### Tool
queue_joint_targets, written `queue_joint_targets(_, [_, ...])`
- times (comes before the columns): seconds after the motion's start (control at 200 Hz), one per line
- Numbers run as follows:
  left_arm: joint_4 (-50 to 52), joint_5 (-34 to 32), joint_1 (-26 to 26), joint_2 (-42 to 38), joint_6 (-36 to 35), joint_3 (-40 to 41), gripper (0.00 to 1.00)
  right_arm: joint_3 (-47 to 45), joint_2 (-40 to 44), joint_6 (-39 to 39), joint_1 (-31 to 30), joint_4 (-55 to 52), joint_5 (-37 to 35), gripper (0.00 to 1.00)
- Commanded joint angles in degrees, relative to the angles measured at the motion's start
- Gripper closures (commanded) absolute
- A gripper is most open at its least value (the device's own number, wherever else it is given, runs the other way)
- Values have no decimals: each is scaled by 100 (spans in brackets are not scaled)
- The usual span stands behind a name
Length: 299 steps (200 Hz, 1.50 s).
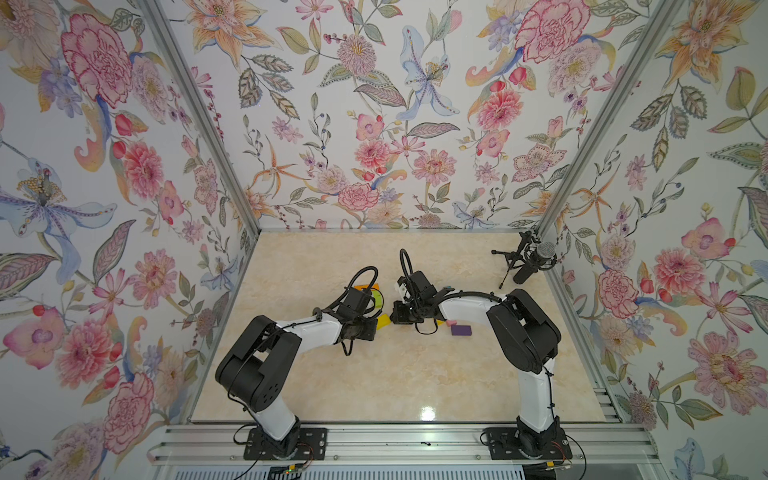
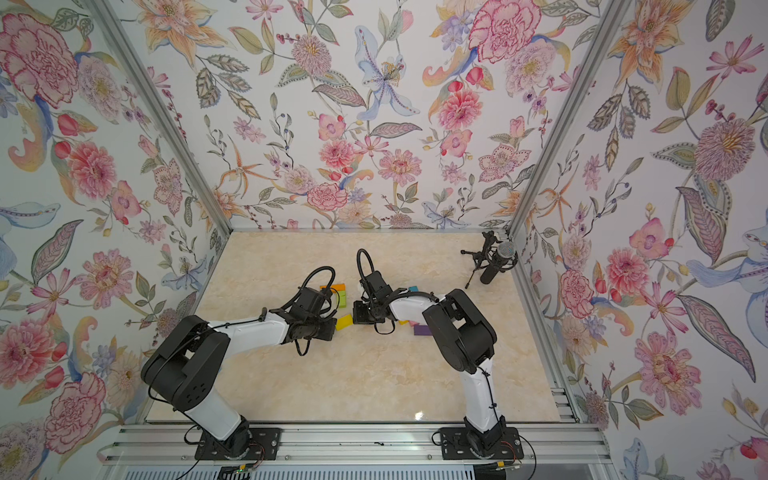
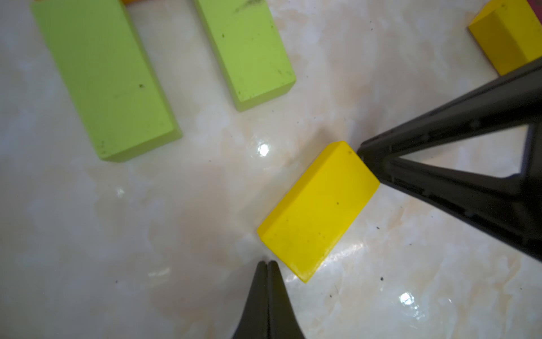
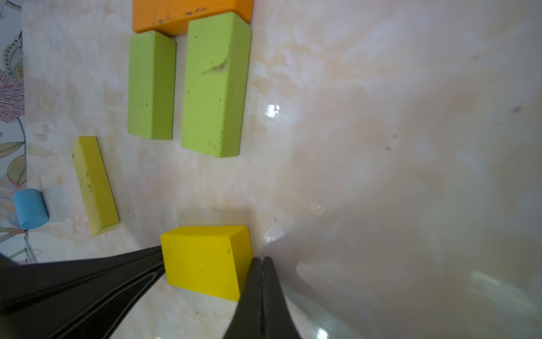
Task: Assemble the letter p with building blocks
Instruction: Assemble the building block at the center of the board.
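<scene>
A yellow building block (image 3: pixel 316 211) lies flat on the marble table between my two grippers; in both top views it shows between the wrists (image 1: pixel 384 321) (image 2: pixel 344 322). My left gripper (image 3: pixel 267 262) is shut, its tips just off one corner of this block. My right gripper (image 4: pixel 262 259) is shut too, pressed against the side of the same block (image 4: pixel 205 261). Neither holds anything. Beyond lie two lime green blocks (image 4: pixel 151 85) (image 4: pixel 215 85), side by side, with an orange block (image 4: pixel 190 11) across their far ends.
A second yellow block (image 4: pixel 95 185) and a blue cylinder (image 4: pixel 30 208) lie off to the side. A purple block (image 1: pixel 461 330) and a pink one (image 1: pixel 451 323) sit by the right arm. A microphone on a stand (image 1: pixel 528 259) occupies the far right corner.
</scene>
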<state>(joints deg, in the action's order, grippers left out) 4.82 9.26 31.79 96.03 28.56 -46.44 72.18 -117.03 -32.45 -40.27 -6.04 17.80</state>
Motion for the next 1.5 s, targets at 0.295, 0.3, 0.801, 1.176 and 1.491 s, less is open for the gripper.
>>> queue_joint_targets(0.295, [194, -320, -255, 232, 11, -299, 100, -90, -150, -225, -81, 187, 159, 100])
queue_joint_targets(0.3, [194, -319, -258, 228, 6, -302, 100, -86, -156, -230, -88, 189, 160, 100])
queue_joint_targets(0.801, [252, -267, -392, 476, -63, -635, 100, 484, -583, -325, 17, 200, 442, 100])
queue_joint_targets(1.176, [453, -303, -407, 590, -88, -942, 100, 729, -776, -335, 174, 200, 654, 100])
queue_joint_targets(1.491, [716, -777, -464, 276, -53, -947, 100, 516, -588, -301, 265, 195, 533, 100])
